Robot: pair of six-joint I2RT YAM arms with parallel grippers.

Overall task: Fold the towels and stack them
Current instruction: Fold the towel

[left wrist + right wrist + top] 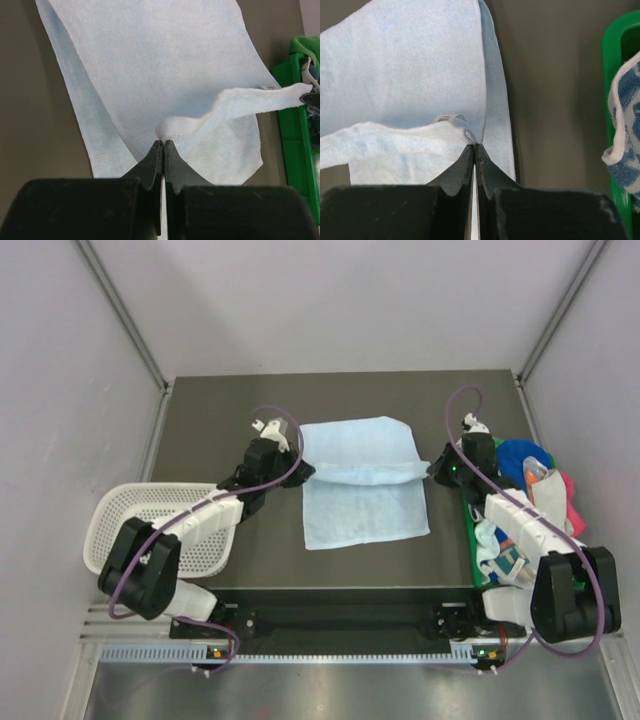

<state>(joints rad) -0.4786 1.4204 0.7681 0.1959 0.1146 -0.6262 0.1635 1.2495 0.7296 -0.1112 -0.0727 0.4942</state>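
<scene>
A pale blue towel [362,485] lies flat in the middle of the dark table, with one edge lifted into a ridge across its middle. My left gripper [300,472] is shut on the left end of that raised edge, and the pinch shows at the fingertips in the left wrist view [164,142]. My right gripper [432,468] is shut on the right end, next to a small label [449,118]. The raised edge [240,100] hangs stretched between the two grippers above the lower layer [410,65]. More towels sit in a heap at the right: royal blue [520,455], pink [570,490] and a white printed one [505,560].
A green tray [470,540] under the heap of towels stands just right of the right gripper; its rim [615,45] is close. A white mesh basket [150,525] sits at the table's left edge under the left arm. Grey walls enclose three sides.
</scene>
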